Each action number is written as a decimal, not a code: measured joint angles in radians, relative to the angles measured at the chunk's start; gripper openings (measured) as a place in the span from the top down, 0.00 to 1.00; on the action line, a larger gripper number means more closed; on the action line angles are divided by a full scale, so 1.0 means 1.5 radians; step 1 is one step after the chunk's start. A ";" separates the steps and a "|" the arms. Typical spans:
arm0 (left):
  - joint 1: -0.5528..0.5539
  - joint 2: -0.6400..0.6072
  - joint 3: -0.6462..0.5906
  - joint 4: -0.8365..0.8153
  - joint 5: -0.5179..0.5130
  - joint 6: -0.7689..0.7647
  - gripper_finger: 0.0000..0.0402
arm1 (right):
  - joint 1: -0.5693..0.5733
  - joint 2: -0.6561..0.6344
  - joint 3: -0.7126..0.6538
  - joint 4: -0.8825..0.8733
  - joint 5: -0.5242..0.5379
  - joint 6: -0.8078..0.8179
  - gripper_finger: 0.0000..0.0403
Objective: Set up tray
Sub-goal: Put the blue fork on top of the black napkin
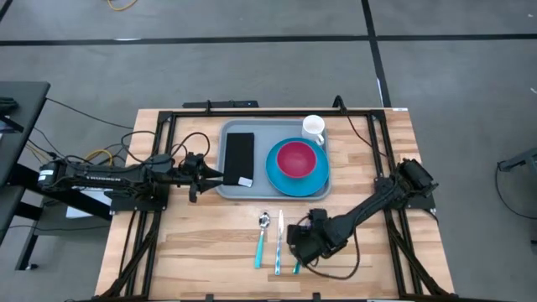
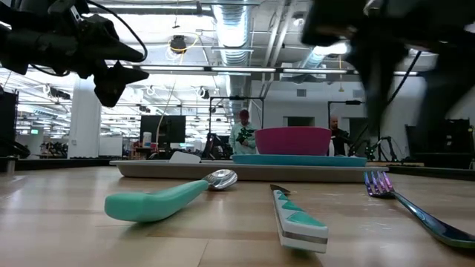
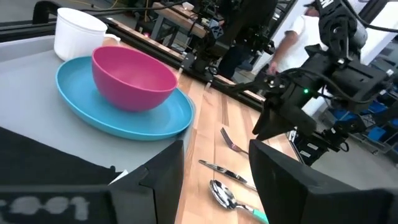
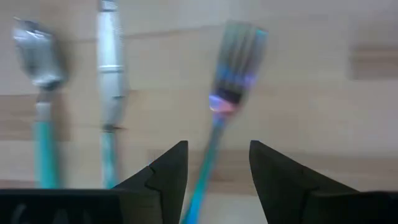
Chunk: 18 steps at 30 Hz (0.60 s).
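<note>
The grey-blue tray (image 1: 262, 138) lies at the table's far middle. On it are a flat black object (image 1: 239, 158), a blue plate (image 1: 285, 182) with a pink bowl (image 1: 296, 158) on it, and a white cup (image 1: 313, 127). A teal-handled spoon (image 1: 262, 239), knife (image 1: 279, 243) and fork (image 4: 214, 134) lie flat on the wood in front of the tray. My right gripper (image 4: 217, 180) is open above the fork, with one finger on either side of its handle, and touches nothing. My left gripper (image 3: 216, 171) is open and empty over the tray's left edge (image 1: 220, 176).
In the high view my right gripper (image 1: 300, 247) hides most of the fork; only its handle end (image 1: 296, 267) shows. A black frame (image 1: 168, 117) runs along the table's far, left and right sides. People stand in the room beyond the table (image 2: 243, 133). Bare wood lies at the near left (image 1: 201, 252).
</note>
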 joint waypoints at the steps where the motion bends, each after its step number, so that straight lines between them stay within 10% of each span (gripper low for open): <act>1: 0.000 0.000 0.000 0.000 0.003 0.002 0.58 | 0.003 0.008 0.003 0.009 -0.009 0.006 0.59; 18: 0.000 -0.009 -0.001 -0.008 0.014 0.028 0.58 | -0.039 0.156 0.174 -0.097 -0.086 0.007 0.64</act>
